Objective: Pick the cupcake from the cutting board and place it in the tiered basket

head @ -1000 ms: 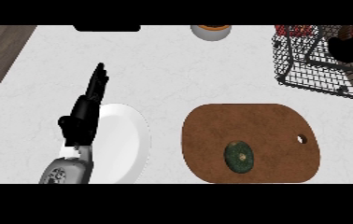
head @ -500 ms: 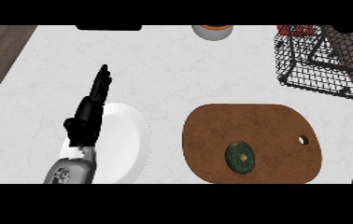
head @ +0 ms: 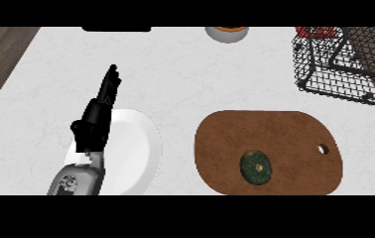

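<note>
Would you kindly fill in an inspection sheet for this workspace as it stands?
Surface: white speckled counter; dark wood strip at the far left.
Job's things: cupcake on the brown cutting board, untouched; black wire tiered basket at the far right.
Clutter: white plate left of the board; small bowl at the far edge.
Hands: left hand open, fingers straight, over the plate's left rim, holding nothing; right hand not in view.
Cables: nothing seen.
Surroundings: dark object at the far edge, unclear.

Green cupcake [head: 257,167] on cutting board [head: 293,133]
</note>
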